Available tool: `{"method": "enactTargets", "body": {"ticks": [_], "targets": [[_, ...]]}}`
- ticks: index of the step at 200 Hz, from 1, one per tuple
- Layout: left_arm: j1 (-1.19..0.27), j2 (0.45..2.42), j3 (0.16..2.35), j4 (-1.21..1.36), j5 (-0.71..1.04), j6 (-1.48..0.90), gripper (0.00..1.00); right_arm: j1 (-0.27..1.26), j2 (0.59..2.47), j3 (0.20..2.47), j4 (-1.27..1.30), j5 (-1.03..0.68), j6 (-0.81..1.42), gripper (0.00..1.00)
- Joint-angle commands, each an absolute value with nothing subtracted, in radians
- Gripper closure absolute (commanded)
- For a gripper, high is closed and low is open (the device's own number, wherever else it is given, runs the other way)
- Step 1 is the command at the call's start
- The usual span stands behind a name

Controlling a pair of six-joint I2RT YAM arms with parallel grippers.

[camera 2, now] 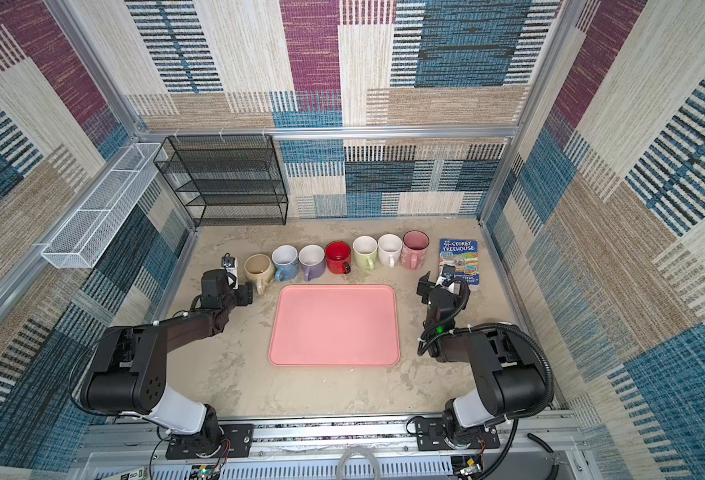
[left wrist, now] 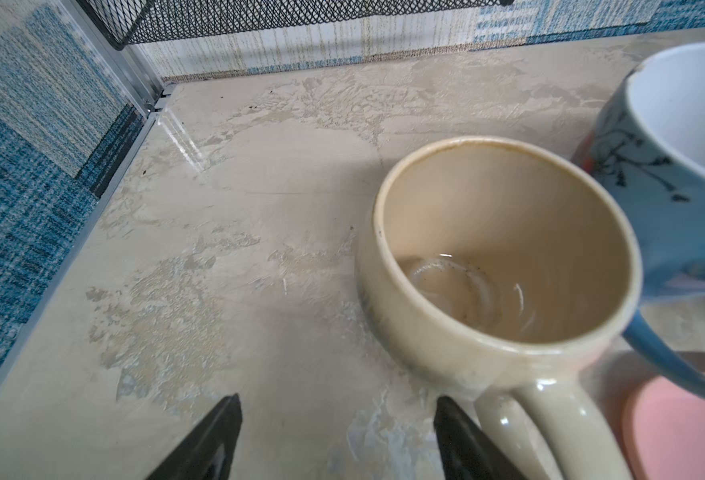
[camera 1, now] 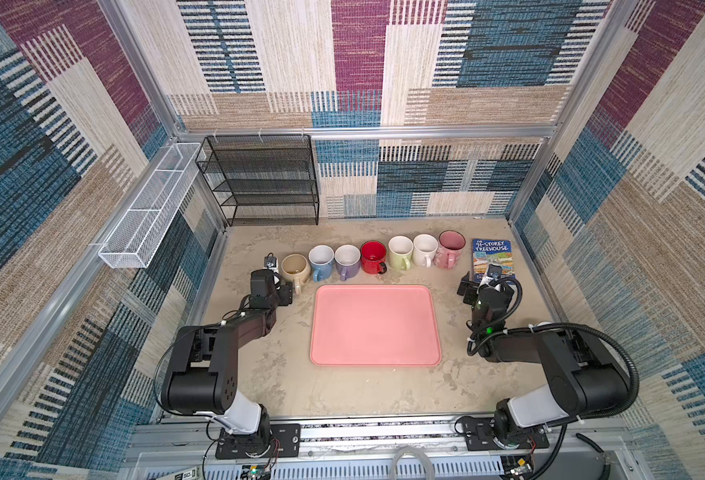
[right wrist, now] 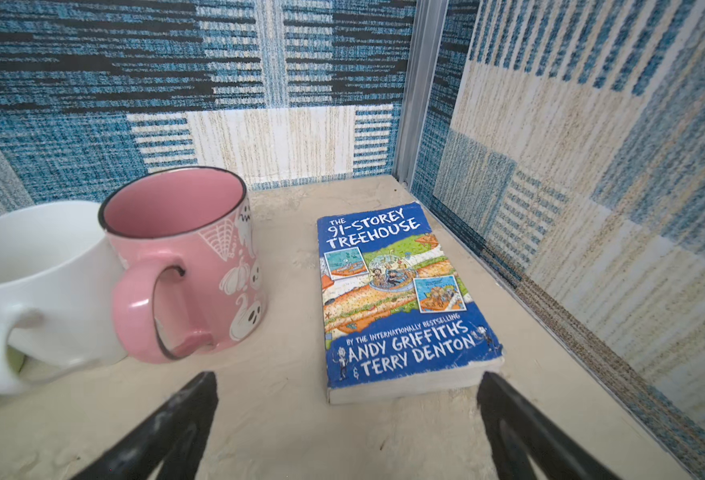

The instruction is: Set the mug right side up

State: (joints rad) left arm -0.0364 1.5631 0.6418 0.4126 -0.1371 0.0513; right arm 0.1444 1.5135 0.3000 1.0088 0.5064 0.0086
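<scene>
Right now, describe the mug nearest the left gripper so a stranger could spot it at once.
Behind the pink tray stands a row of seven mugs. Take the left end: the cream mug, beside the blue mug. It is squat and round-bellied, cream inside where its neighbour is white.

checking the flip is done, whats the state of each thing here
beige mug: upright
blue mug: upright
purple mug: upright
red mug: upright
green mug: upright
white mug: upright
pink mug: upright
pink tray: bare
book: closed, flat
left claw: open
right claw: open
</scene>
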Motion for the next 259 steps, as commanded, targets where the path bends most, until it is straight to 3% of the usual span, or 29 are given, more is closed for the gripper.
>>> {"method": "enactTargets", "body": {"ticks": [1, 20, 39, 60, 85, 110, 138, 151, 259], "targets": [[-0.038, 1.542, 0.607, 0.489, -0.187, 0.026, 0.22, 0.134, 1.500, 0.240, 1.239, 0.435, -0.042, 0.00], [-0.050, 1.507, 0.526, 0.599, -0.248, 0.016, 0.21, 0.134, 1.463, 0.124, 1.400, 0.397, -0.051, 0.00], [-0.053, 1.482, 0.452, 0.733, -0.278, 0.005, 0.02, 0.135, 1.455, 0.002, 1.621, 0.376, -0.053, 0.00], [-0.054, 1.471, 0.379, 0.851, -0.268, 0.005, 0.01, 0.135, 1.509, -0.062, 1.813, 0.369, -0.060, 0.00], [-0.068, 1.547, 0.291, 1.096, -0.160, 0.077, 0.01, 0.133, 1.506, -0.046, 1.763, 0.273, -0.091, 0.00], [-0.047, 1.528, 0.394, 0.856, -0.135, 0.051, 0.01, 0.133, 1.624, 0.000, 1.816, 0.228, -0.123, 0.00], [0.019, 1.545, 0.447, 0.785, -0.026, 0.008, 0.01, 0.092, 1.553, 0.131, 1.473, 0.196, -0.071, 0.00], [0.021, 1.543, 0.446, 0.780, -0.024, 0.008, 0.01, 0.024, 1.537, 0.207, 1.294, 0.094, -0.013, 0.00], [0.021, 1.540, 0.442, 0.788, -0.025, 0.008, 0.01, 0.000, 1.533, 0.201, 1.299, 0.062, -0.006, 0.00]]}}
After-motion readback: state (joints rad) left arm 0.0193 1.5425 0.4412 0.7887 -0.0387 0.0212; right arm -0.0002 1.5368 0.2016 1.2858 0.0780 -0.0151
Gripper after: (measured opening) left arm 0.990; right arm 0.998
